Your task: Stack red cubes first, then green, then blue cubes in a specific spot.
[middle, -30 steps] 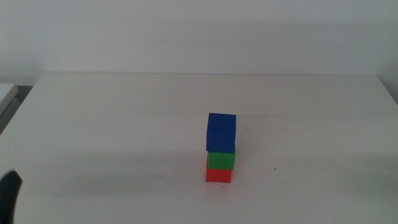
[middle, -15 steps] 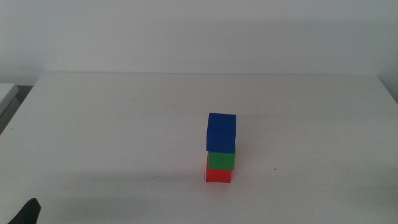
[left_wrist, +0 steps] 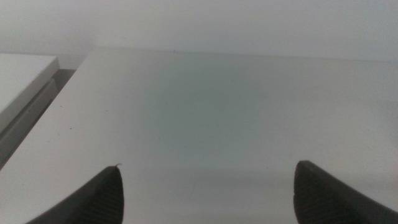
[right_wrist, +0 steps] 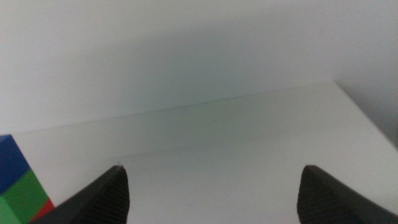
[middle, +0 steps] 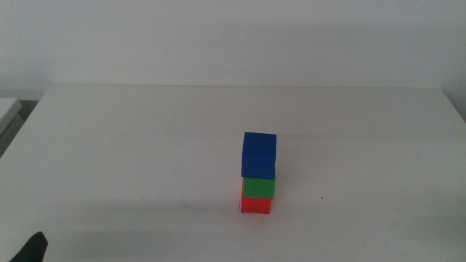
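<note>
Right of the table's middle stands a three-cube stack: the red cube (middle: pixel 255 205) at the bottom, the green cube (middle: pixel 259 188) on it, the blue cube (middle: pixel 259 154) on top, sitting slightly askew. A few tiny dark specks (middle: pixel 322 197) mark the white tabletop beside the stack. The right wrist view catches the stack's edge, with blue cube (right_wrist: pixel 12 163), green cube (right_wrist: pixel 23 196) and red cube (right_wrist: pixel 43 211). My left gripper (left_wrist: pixel 208 193) is open over bare table, and only its tip (middle: pixel 33 247) shows at the lower left of the middle view. My right gripper (right_wrist: pixel 214 193) is open, holding nothing.
The white table (middle: pixel 145 145) ends at a far edge below a plain wall. A pale ledge (left_wrist: pixel 22 81) lies beyond the table's left side.
The left gripper's dark tip dropped lower toward the bottom left corner between one second ago and half a second ago, then stayed put. The stack has not moved.
</note>
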You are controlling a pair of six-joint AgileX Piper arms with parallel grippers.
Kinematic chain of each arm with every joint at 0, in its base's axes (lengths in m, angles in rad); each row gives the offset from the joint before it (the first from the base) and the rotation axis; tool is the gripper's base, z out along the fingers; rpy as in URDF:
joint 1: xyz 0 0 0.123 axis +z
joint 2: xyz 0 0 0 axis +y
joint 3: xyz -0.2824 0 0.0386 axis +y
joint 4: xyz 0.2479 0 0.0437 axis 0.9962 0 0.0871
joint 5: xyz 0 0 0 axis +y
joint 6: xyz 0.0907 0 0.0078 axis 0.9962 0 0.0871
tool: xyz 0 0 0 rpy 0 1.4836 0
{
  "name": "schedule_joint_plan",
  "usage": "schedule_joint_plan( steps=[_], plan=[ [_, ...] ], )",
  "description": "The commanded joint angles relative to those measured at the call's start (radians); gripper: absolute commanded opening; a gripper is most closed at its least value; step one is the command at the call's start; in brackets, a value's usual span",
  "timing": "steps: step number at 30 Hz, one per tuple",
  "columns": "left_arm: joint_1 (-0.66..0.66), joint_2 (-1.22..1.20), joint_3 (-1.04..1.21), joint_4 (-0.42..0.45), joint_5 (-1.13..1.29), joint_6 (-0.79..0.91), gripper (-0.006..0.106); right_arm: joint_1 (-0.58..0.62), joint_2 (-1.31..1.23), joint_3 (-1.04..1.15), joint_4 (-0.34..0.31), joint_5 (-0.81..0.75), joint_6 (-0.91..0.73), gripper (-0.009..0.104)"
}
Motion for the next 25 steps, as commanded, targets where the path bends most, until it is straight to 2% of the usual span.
schedule_joint_plan(
  steps=[1,3,7,9,25],
  plan=[
    [0.001,-0.004,0.0,0.006,-0.01,-0.008,0.094,-0.009,-0.004,0.005,-0.047,-0.007,-0.026,0.087],
    [0.001,-0.004,0.0,0.006,-0.01,-0.008,0.094,-0.009,-0.004,0.005,-0.054,-0.007,-0.118,0.087],
    [0.001,-0.004,0.0,0.006,-0.01,-0.008,0.094,-0.009,-0.004,0.023,0.074,-0.033,-0.382,0.087],
    [0.001,-0.004,0.0,0.006,-0.01,-0.008,0.094,-0.009,-0.004,0.035,0.076,-0.132,-0.377,0.087],
    [0.001,-0.004,0.0,0.006,-0.01,-0.008,0.094,-0.009,-0.004,0.035,0.068,-0.141,-0.35,0.087]
  ],
)
